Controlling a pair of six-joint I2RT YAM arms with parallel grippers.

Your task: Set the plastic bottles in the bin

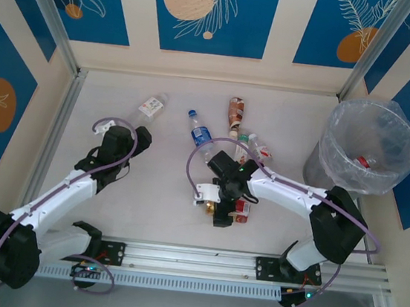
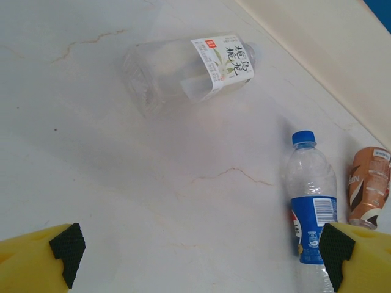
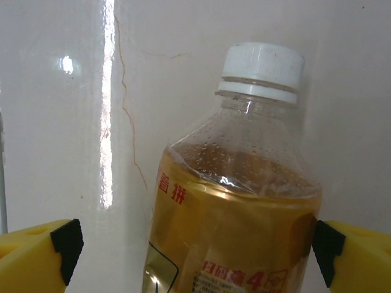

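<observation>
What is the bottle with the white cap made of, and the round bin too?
The bottle looks like clear, glossy plastic: you can see through its shoulder, and light glints on it. Its white cap seems to be duller plastic. The bin has a dark wall, probably plastic, and is lined with a thin, crinkly clear bag.

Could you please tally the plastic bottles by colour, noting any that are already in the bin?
White-label clear bottle: 1
Blue-label bottle: 1
Brown bottle: 1
Gold-label bottle: 1
Small clear bottles mid-table, hard to make out: 2
Bottle in the bin, inside the bin: 1
Total: 7 bottles, as far as the top view shows.
</observation>
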